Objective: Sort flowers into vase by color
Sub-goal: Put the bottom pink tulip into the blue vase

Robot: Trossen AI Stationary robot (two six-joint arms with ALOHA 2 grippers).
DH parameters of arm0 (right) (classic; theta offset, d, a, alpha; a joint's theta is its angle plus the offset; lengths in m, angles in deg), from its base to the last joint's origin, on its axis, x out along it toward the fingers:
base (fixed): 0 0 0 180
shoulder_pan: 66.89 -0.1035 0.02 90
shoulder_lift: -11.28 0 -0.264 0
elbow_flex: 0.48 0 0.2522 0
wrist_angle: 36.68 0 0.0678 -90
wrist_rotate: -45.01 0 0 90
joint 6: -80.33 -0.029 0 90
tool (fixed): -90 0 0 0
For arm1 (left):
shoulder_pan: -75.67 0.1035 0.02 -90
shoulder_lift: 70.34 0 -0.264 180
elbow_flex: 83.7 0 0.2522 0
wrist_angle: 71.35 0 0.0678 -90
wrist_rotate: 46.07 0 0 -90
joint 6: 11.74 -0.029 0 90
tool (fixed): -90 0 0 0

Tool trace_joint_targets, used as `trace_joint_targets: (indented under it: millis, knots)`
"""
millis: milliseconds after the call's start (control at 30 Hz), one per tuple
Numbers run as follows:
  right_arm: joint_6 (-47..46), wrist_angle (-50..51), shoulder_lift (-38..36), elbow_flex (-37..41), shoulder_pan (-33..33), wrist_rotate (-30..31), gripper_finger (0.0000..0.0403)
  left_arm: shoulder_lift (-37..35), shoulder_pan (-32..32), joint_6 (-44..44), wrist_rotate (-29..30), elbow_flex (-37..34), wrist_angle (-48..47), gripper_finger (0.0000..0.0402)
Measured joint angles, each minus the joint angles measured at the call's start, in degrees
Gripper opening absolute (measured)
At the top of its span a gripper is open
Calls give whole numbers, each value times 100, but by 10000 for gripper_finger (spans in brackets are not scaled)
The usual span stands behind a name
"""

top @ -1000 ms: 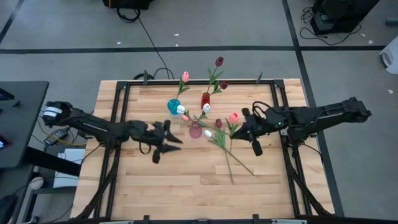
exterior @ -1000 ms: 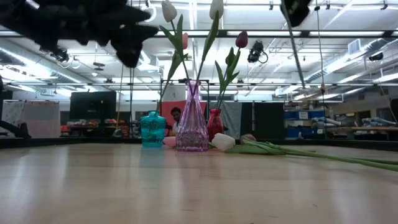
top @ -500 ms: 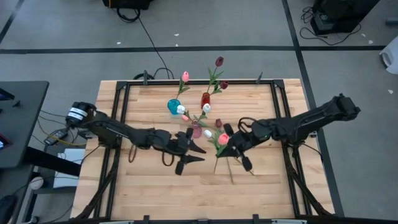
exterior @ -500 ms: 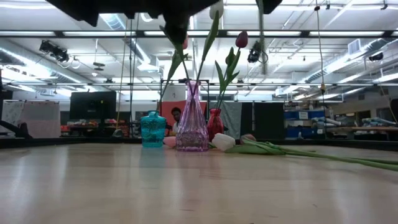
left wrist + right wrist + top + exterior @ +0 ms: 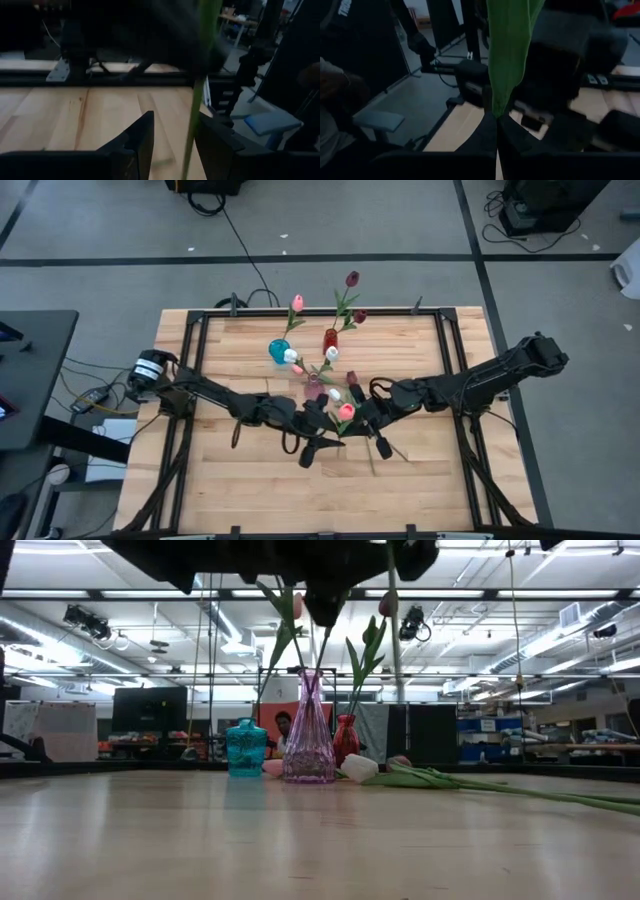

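Note:
My right gripper (image 5: 358, 418) is over the table's middle, shut on a pink tulip (image 5: 346, 412) with a green stem. My left gripper (image 5: 325, 435) is just left of it and open. In the left wrist view the stem (image 5: 192, 135) runs between its open fingers (image 5: 142, 137); whether it touches one, I cannot tell. Behind stand a teal vase (image 5: 277, 350) with a pink tulip, a purple vase (image 5: 314, 388) with white tulips and a red vase (image 5: 330, 338) with maroon ones. A white tulip (image 5: 334, 394) and a maroon one (image 5: 351, 378) lie on the table. My right gripper pinches the pink tulip's stem (image 5: 496, 114) between its two fingers, just below a broad leaf (image 5: 507, 55). The fingers come level from the table's right side, across the stem. The tulip is lifted clear and about upright, its stem end (image 5: 398, 690) hanging above the table.
Long stems (image 5: 375, 448) of the lying tulips stretch toward the near edge, right under my right gripper. The three vases crowd the far middle. Bare wood lies to the near left (image 5: 230, 480) and near right. A person (image 5: 285, 725) sits far behind the table.
My right gripper has moved toward the table's left and near edge, carrying the pink tulip away from the lying flowers. My left gripper has swept toward the right and slightly nearer, ending with its open fingers around the tulip's stem.

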Motion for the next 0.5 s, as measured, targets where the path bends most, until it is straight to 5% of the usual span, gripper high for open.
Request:
trace_joint_targets:
  millis: [133, 333, 500]
  knots:
    - [19, 106, -20, 1, 0, 52, 9, -39, 9, -8, 14, 5, 3, 116]
    - [80, 247, -45, -4, 1, 153, 13, -82, 9, -14, 71, 15, 13, 20]
    - [15, 280, -70, -4, -26, 199, 60, -82, 11, -17, 107, 15, -25, 10]
